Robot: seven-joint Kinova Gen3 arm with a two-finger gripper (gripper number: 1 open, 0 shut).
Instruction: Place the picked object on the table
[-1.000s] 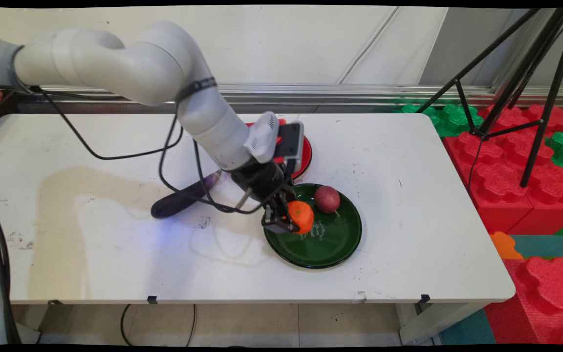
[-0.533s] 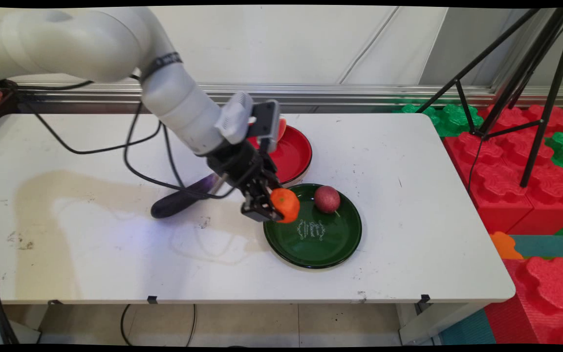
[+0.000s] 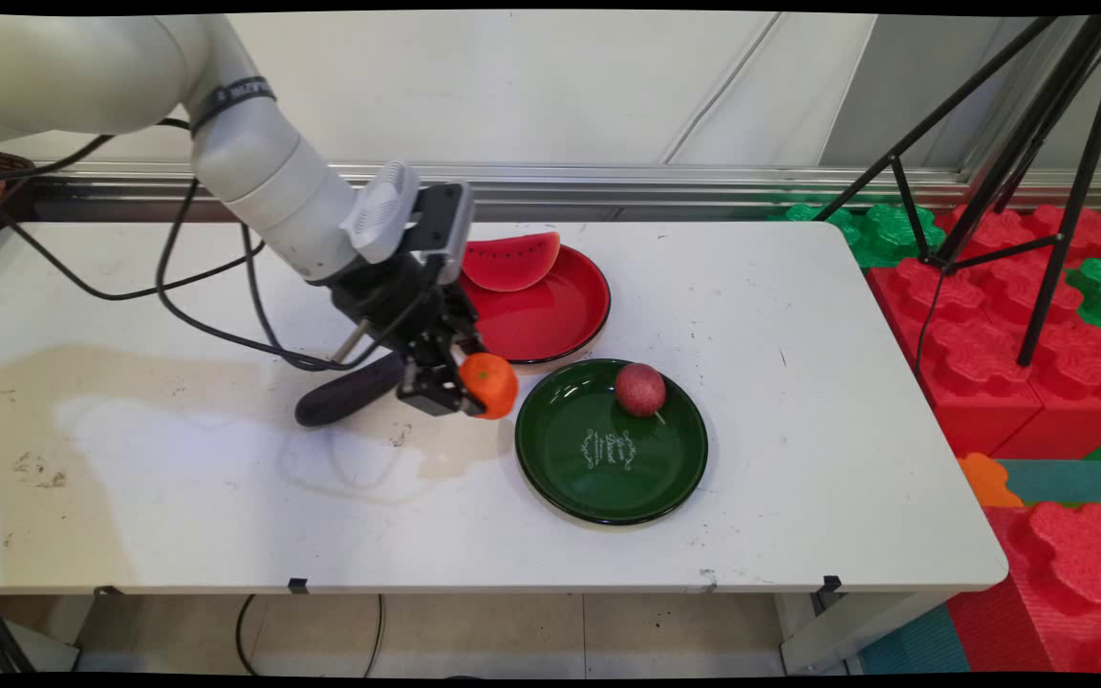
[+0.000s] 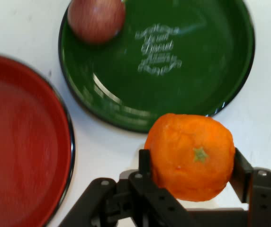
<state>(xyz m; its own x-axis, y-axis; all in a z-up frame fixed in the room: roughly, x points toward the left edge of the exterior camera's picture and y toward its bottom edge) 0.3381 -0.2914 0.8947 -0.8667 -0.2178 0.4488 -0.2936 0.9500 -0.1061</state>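
Observation:
My gripper [image 3: 460, 387] is shut on an orange tangerine [image 3: 490, 385], held above the white table just left of the green plate [image 3: 611, 478]. In the hand view the tangerine [image 4: 191, 157] sits squeezed between the two black fingers [image 4: 145, 165], with the green plate [image 4: 206, 85] beyond it. A dark red round fruit [image 3: 639, 389] lies on the green plate's far side, also seen as the red fruit [image 4: 96, 19] in the hand view. A dark purple eggplant [image 3: 345, 394] lies on the table just left of the gripper.
A red plate [image 3: 565, 320] behind the green one carries a watermelon slice [image 3: 509, 261]; the red plate [image 4: 22, 151] fills the hand view's left. Black cables [image 3: 216, 325] hang from the arm. A black tripod [image 3: 1038, 182] and red and green foam blocks [image 3: 1009, 315] stand right of the table.
The gripper has lifted the tangerine off the green plate and carried it left, past the plate's rim. The arm's swing has uncovered the watermelon slice and red plate.

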